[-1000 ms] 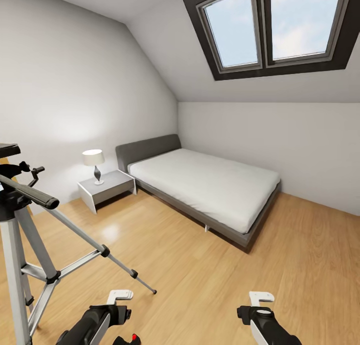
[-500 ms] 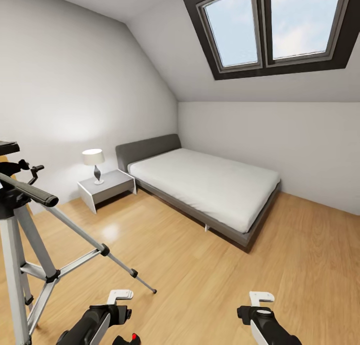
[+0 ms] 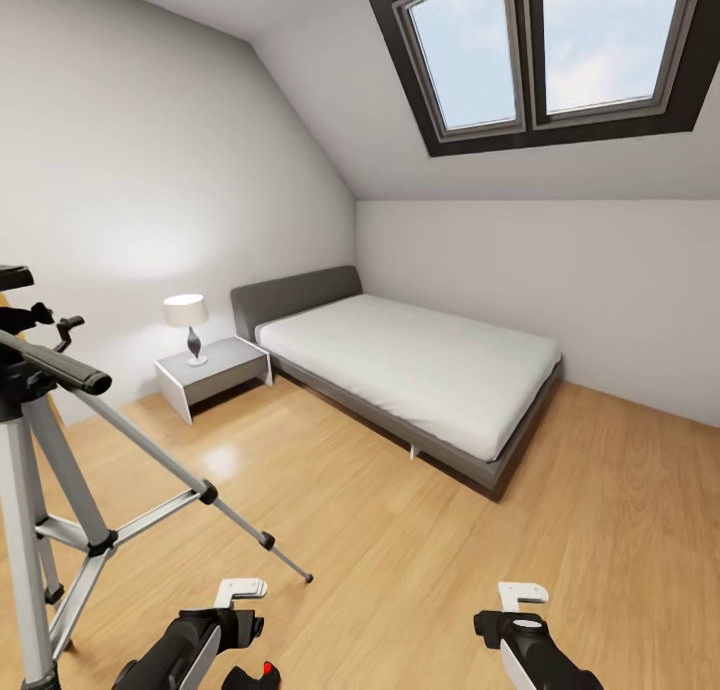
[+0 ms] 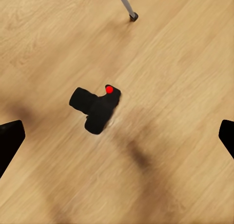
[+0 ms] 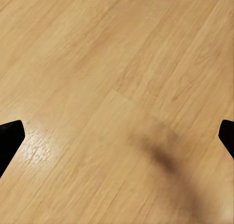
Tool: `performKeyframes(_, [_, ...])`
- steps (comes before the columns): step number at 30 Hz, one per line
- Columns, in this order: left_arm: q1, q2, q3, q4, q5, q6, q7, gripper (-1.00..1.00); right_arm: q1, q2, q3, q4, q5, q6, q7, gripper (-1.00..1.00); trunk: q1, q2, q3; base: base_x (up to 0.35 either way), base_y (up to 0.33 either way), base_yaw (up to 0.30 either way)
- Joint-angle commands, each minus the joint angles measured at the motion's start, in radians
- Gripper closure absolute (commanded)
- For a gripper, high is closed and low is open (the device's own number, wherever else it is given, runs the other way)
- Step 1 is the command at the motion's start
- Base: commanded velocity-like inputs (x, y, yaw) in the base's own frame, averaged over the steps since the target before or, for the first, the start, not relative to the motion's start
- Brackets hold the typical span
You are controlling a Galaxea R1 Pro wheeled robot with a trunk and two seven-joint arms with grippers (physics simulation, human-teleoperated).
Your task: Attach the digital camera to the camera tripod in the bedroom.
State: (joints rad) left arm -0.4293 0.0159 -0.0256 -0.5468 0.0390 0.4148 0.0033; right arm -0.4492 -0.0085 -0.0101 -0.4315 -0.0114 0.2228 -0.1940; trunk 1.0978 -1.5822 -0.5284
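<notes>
Wood floor (image 4: 185, 63): camera (image 4: 96, 107) lying loose below wide-apart left hand (image 4: 117, 136), tripod (image 3: 40, 450) prob. nearby.

Black digital camera (image 4: 96, 108), red button (image 4: 109, 89)

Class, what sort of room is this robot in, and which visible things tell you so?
Probably an attic bedroom: a low bed, a nightstand bearing a lamp, and a skylight in the sloped ceiling.
</notes>
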Motion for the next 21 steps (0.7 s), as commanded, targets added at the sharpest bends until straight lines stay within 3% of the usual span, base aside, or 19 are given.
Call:
performKeyframes(1, [-0.001,0.001,-0.003,-0.002,0.004,0.005,0.0,-1.0,0.0,0.0,0.0,-0.002,-0.001,0.005,-0.002,-1.0,0.004,-0.008,-0.004,0.0,0.0,0.0])
performKeyframes(21, [-0.001,0.002,0.007,-0.006,0.008,0.006,0.0,-1.0,0.0,-0.001,0.0,-0.001,-0.002,0.009,-0.001,-1.0,0.081,-0.148,-0.067,0.0,0.0,0.0])
